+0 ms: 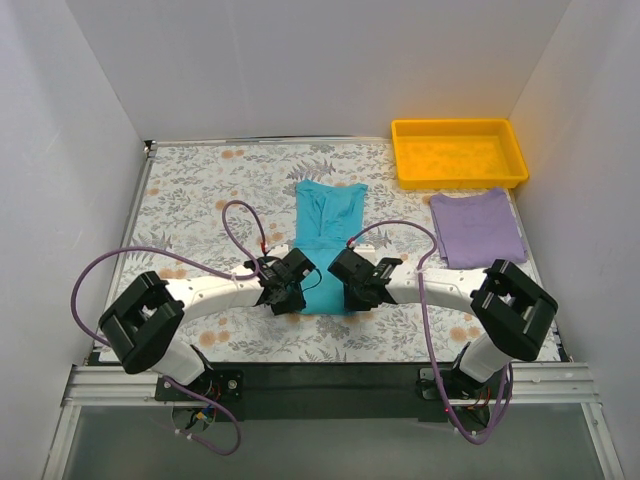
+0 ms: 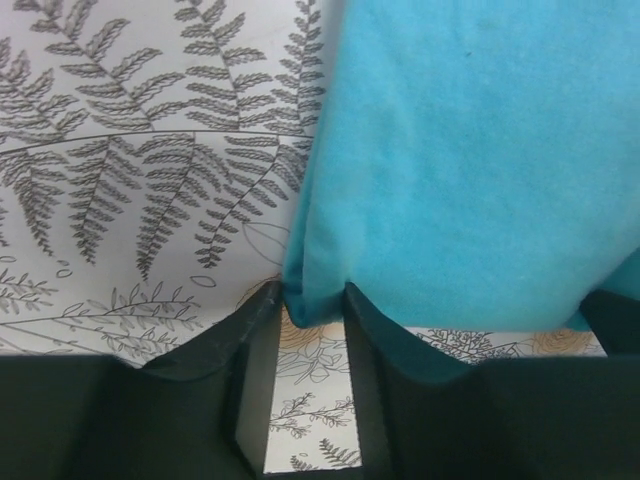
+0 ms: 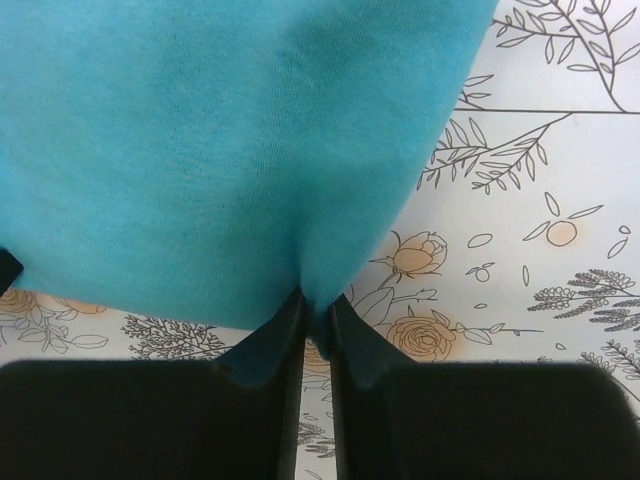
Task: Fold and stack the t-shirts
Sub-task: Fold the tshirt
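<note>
Two t-shirts: one teal t-shirt (image 1: pixel 328 215) caught between both grippers, one lavender t-shirt (image 1: pixel 478 228) beyond the right gripper (image 3: pixel 318 305). Two grippers, counting the left gripper (image 2: pixel 313 300). One yellow tray (image 1: pixel 460 181). One patterned table (image 1: pixel 190 190).

A robot lab booth; white panel walls (image 1: pixel 330 60) box in a floral-clothed table (image 1: pixel 190 190).
</note>
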